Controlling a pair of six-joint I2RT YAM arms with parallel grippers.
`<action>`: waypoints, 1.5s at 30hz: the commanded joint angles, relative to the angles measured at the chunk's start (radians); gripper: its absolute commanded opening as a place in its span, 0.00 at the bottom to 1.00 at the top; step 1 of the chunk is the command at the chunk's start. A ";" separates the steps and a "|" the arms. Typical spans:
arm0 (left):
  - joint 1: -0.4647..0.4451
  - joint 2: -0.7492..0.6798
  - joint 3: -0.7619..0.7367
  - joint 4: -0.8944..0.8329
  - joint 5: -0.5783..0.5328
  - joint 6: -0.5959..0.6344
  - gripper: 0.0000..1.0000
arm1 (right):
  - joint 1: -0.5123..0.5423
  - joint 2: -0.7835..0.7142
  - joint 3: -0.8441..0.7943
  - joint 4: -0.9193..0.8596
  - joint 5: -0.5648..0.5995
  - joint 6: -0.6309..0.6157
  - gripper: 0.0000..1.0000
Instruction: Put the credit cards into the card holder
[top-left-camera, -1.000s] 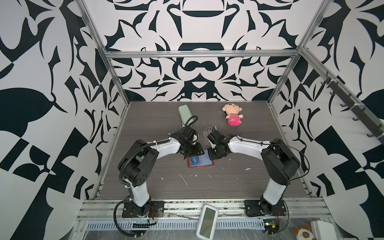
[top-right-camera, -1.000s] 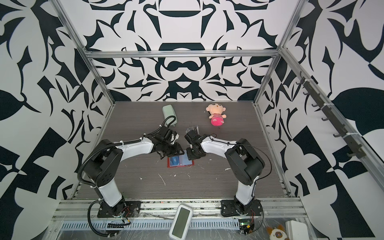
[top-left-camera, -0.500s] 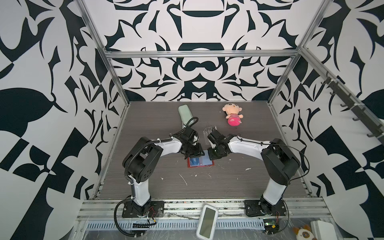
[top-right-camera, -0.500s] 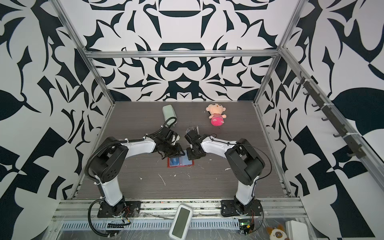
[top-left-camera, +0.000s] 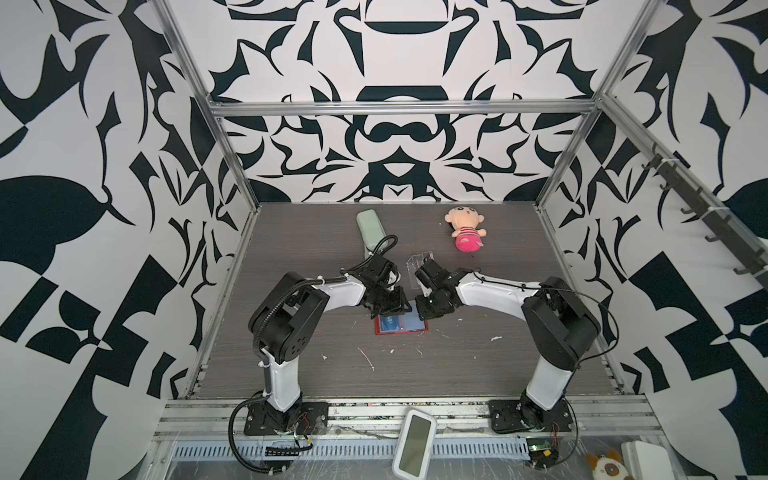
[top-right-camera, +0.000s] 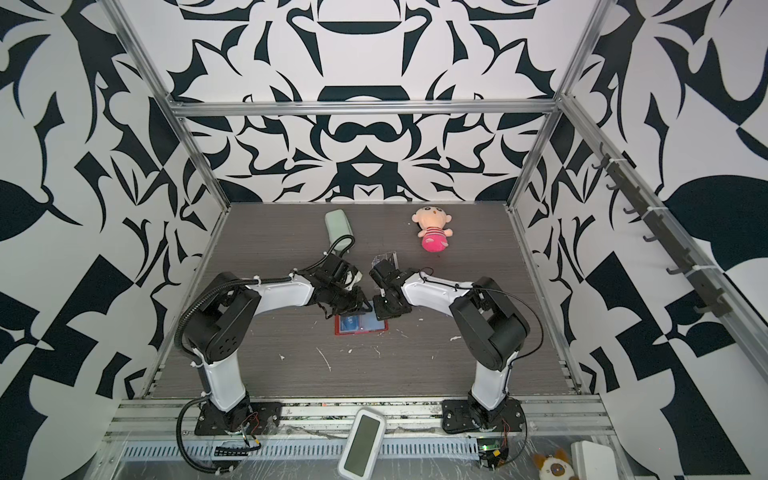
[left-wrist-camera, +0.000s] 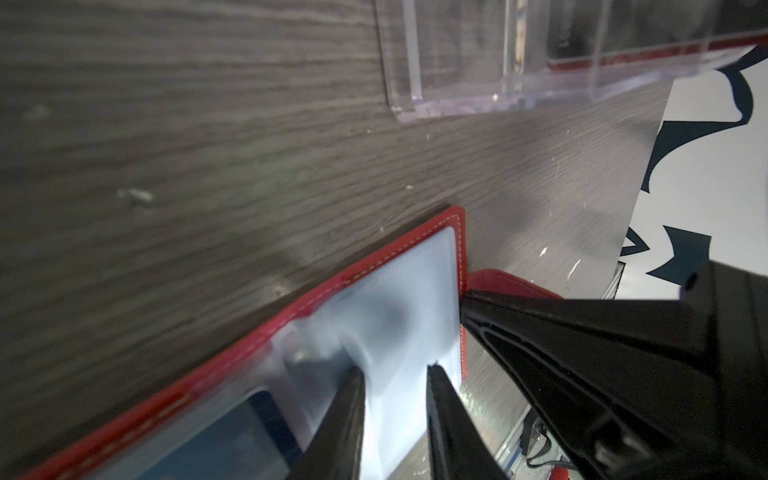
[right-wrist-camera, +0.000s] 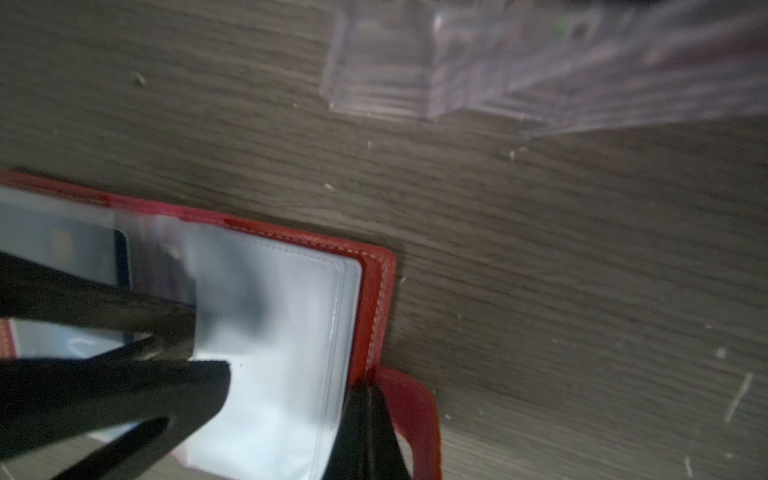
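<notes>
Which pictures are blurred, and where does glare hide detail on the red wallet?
Right wrist view: the clear box and the table are smeared by blur. Left wrist view: the wood grain is sharper, but glare whitens the plastic sleeve of the wallet. Both top views: sharp and evenly lit.

On the grey wood-grain counter (top-left-camera: 291, 374): at 11 o'clock, pale green oblong case (top-left-camera: 369, 226), lying flat; at 1 o'clock, plush doll (top-left-camera: 464, 232) in pink stripes, face up; near centre, clear acrylic box (top-left-camera: 417, 262). Toward 6 o'clock, scattered white scraps (top-left-camera: 368, 359); past the front edge, white screened device (top-left-camera: 414, 444).
</notes>
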 joint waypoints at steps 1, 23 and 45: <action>-0.005 0.024 0.005 0.001 0.014 -0.007 0.28 | 0.005 0.029 -0.020 0.023 -0.018 0.013 0.03; -0.005 -0.055 -0.038 0.019 -0.049 -0.007 0.00 | 0.005 -0.097 -0.062 0.072 0.002 0.022 0.02; -0.005 -0.090 -0.077 0.055 -0.049 -0.009 0.00 | 0.006 -0.045 -0.049 0.126 -0.102 0.027 0.03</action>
